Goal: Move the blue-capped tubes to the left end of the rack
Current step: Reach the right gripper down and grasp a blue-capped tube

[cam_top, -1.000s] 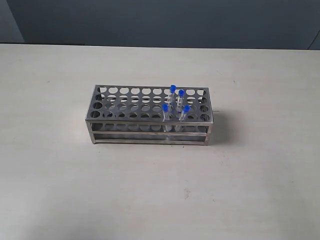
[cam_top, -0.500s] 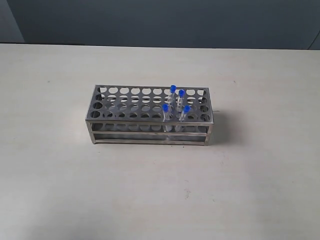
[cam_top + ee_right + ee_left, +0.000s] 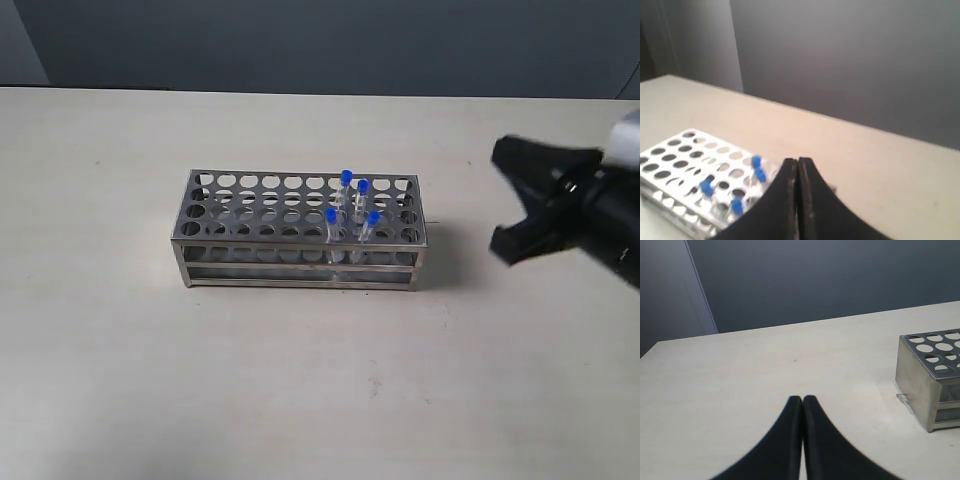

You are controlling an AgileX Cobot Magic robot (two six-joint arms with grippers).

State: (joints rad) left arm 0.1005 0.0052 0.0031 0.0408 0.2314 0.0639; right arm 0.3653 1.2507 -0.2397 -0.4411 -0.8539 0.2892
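The steel rack (image 3: pixel 290 241) stands mid-table, its long side facing the exterior view. Four blue-capped tubes (image 3: pixel 346 180) stand upright in holes near its right end, two in back rows and two in front rows. In the right wrist view my right gripper (image 3: pixel 797 161) is shut and empty, up above the table to the right of the rack (image 3: pixel 670 150), with the blue caps (image 3: pixel 756 161) well off to the left of its tips. Its black body (image 3: pixel 570 205) enters the exterior view at the right edge. My left gripper (image 3: pixel 802 398) is shut and empty, left of the rack's end (image 3: pixel 920 385).
The beige table (image 3: pixel 300 380) stretches on all sides of the rack. A dark wall (image 3: pixel 320 40) runs behind the far edge. The holes at the rack's left end hold no tubes.
My right arm has come into the exterior view from the right edge, where nothing showed before. The rack and the four tubes have not moved.
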